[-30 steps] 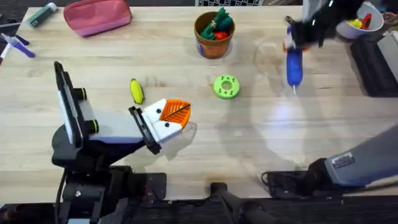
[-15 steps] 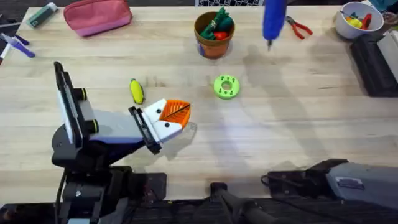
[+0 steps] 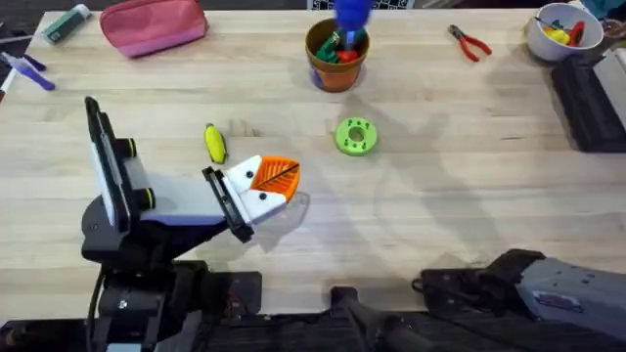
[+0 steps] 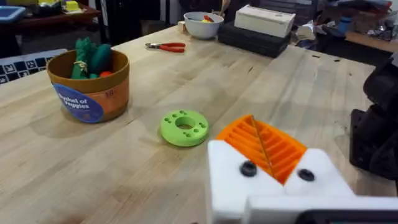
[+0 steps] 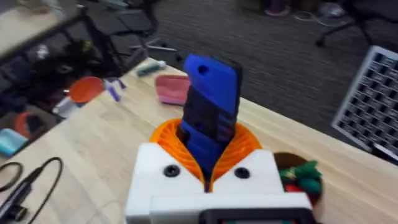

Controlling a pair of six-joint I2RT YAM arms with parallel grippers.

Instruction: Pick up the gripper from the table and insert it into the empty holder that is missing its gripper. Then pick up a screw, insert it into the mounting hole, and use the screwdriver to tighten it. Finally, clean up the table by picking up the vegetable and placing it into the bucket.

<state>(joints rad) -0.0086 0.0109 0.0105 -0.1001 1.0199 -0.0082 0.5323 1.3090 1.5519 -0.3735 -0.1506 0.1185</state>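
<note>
Holding: right gripper (image 5: 208, 177) has its orange pads clamped on the screwdriver (image 5: 210, 115), which stands up between them in the right wrist view.
Right arm base: low at the near right of the overhead view (image 3: 548, 288).
Left gripper: (image 3: 279, 186) rests near left on the table (image 3: 469, 176), white blocks with orange pads pointing right; the pads (image 4: 264, 146) lie together with no gap and nothing between them.
Left gripper screws: two dark screw heads (image 4: 248, 168) sit in the white blocks just behind the pads.
Vegetable: yellow with a green end (image 3: 214, 144), lying on the table just to the far side of the left gripper, apart from it.
Disc: lime-green, with small holes (image 3: 355, 136), mid table, right of the vegetable and nearer than the bucket.
Bucket: orange-brown pot (image 3: 335, 59) at the far middle, with red and green toy vegetables (image 4: 90, 57) inside.
Screwdriver from overhead: a blurred blue shape (image 3: 352, 14) over the far rim of the bucket.
Pliers: red-handled (image 3: 469, 42), far right of the bucket.
Bowl: white (image 3: 558, 31), far right corner, with yellow and red items inside.
Pouch: pink (image 3: 154, 25), far left.
</note>
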